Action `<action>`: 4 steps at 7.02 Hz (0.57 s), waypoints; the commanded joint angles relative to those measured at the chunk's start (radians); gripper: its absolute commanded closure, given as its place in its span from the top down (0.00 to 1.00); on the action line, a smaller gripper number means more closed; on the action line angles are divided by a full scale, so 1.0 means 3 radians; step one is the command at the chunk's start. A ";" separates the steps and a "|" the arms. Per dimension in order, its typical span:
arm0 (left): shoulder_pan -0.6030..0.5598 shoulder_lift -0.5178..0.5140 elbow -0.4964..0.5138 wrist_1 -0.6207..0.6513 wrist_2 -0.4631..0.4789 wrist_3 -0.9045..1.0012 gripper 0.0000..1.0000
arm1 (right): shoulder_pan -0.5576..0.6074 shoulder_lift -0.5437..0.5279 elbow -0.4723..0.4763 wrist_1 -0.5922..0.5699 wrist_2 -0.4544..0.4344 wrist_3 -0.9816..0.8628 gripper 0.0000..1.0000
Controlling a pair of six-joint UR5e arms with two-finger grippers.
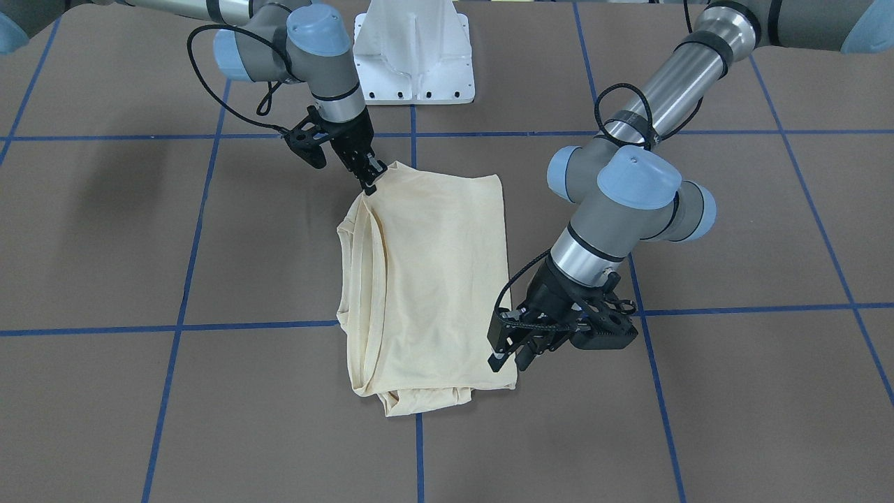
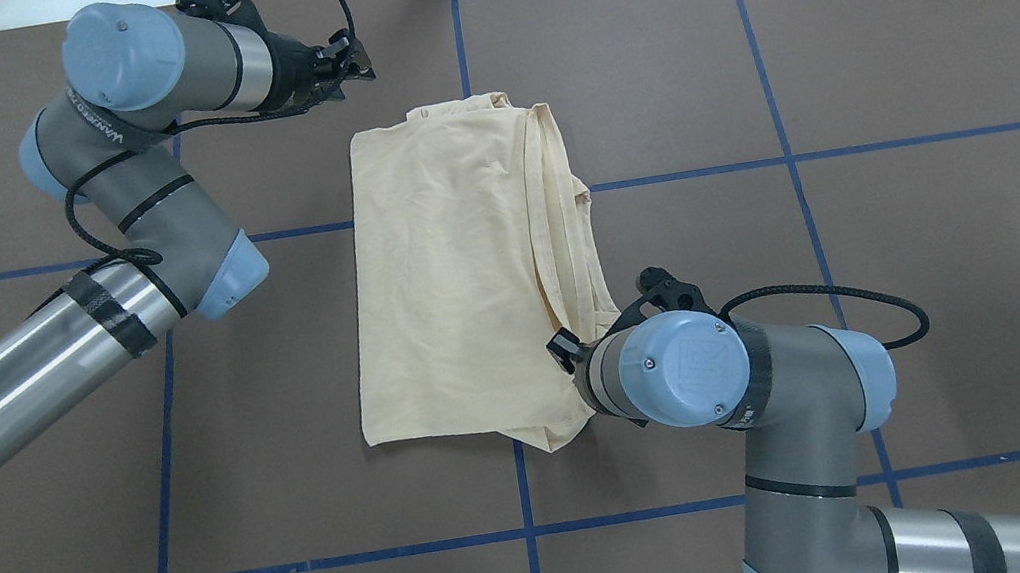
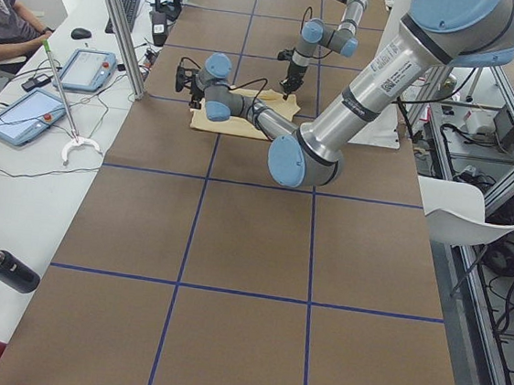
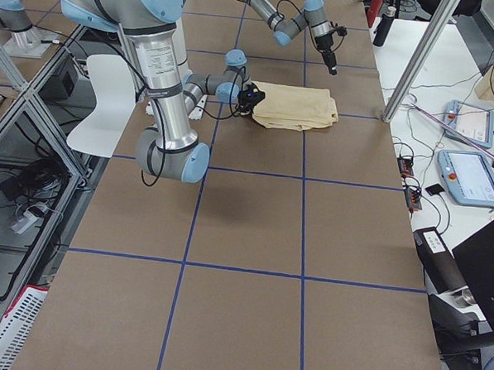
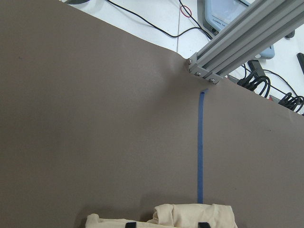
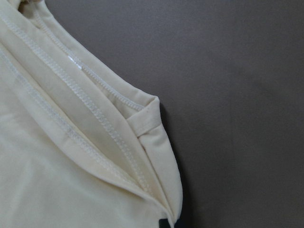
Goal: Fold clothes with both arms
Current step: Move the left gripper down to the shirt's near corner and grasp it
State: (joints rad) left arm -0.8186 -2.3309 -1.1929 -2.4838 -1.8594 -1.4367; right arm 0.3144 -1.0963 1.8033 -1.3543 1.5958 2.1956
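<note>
The cream-yellow shirt (image 1: 433,279) lies folded into a tall rectangle at the table's middle, plain side up (image 2: 456,264); no print or neck label shows. My right gripper (image 1: 369,183) is shut on the shirt's corner nearest the robot, where stacked hems (image 6: 95,114) meet. In the overhead view my right wrist mostly hides the gripper (image 2: 566,349). My left gripper (image 1: 510,360) is open and hovers well above the shirt's opposite far corner. In the left wrist view the shirt's edge (image 5: 190,216) lies between the two fingertips (image 5: 203,224).
The white pedestal base (image 1: 413,56) stands behind the shirt. Blue tape lines (image 1: 419,447) grid the brown table. An aluminium post (image 5: 237,38) rises at the far table edge. A side desk holds tablets (image 3: 86,69), and an operator (image 3: 8,19) sits there.
</note>
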 commanded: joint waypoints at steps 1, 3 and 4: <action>0.0034 0.0419 -0.0601 0.0006 -0.0009 -0.0028 0.53 | -0.0005 -0.0043 0.0237 -0.0261 0.0014 0.0003 0.00; 0.0257 0.0809 -0.1150 0.0041 -0.0071 -0.0739 0.53 | -0.0020 -0.0043 0.0227 -0.0261 0.0014 0.0003 0.00; 0.0532 0.1038 -0.1486 0.0153 0.0046 -0.0971 0.53 | -0.0020 -0.0043 0.0232 -0.0261 0.0014 -0.0002 0.00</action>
State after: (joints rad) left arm -0.7391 -2.0977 -1.5243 -2.4664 -1.8686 -1.6264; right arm 0.3095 -1.1088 1.8711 -1.4312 1.5998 2.1963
